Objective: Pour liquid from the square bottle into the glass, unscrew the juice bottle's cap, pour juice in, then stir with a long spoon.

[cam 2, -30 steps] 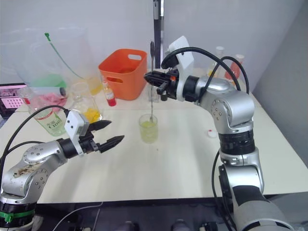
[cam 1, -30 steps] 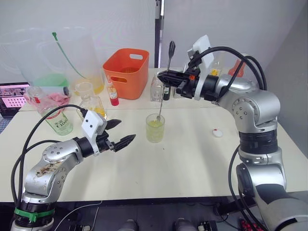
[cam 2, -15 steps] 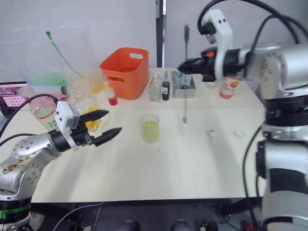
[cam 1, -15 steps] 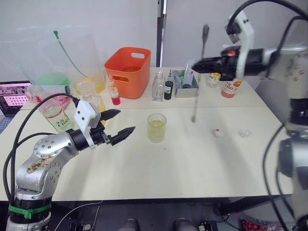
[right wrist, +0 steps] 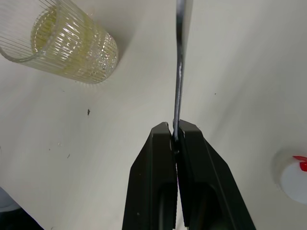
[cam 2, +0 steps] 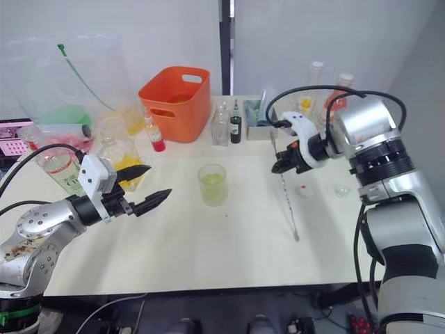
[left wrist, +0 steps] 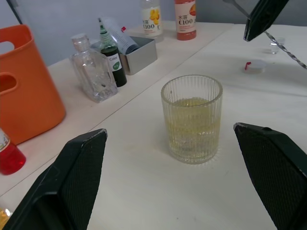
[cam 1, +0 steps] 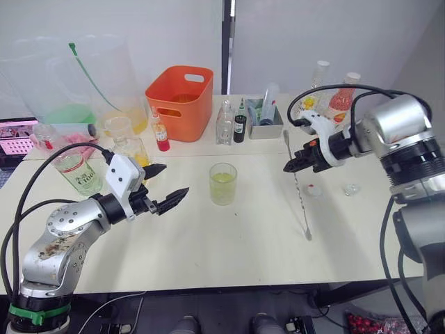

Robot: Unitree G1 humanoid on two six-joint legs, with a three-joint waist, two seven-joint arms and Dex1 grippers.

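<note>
Spoon (cam 1: 297, 186) pinched near the upper end between the pressed-together fingers of the right gripper (cam 1: 289, 165), right of centre in the left eye view, hanging slanted with the lower tip at or just above the tabletop (cam 1: 229, 243). Held well apart from the glass (cam 1: 223, 184), so probably stirring finished and the tool on its way to being laid down. Glass at frame centre, upright, part-filled with pale yellow-green liquid (left wrist: 192, 122); ribbed walls plain in the left wrist view.

Left gripper (cam 1: 161, 189) at lower left, fingers spread wide, pointing at the glass but apart from it; likely waiting at the ready, perhaps to steady the tumbler.

White cap (cam 1: 315, 191) flat on the table just right of the spoon's shaft, so the juice bottle presumably open. Labelled bottle (cam 1: 76, 171) with red neck band at middle left, behind the left arm; looks like the juice bottle. Square bottle (cam 1: 134, 149) with yellow liquid beside it, behind the left gripper.

Around: orange basket (cam 1: 179, 101) at upper centre, small red bottle (cam 1: 162, 133) in front of it, clear slim bottle (cam 1: 224, 124) and dark bottle (cam 1: 239, 124) next to a metal tray (cam 1: 267, 126), two more bottles (cam 1: 331, 92) at upper right. Nothing between spoon and bare table below; only the cap close enough to be nudged.
</note>
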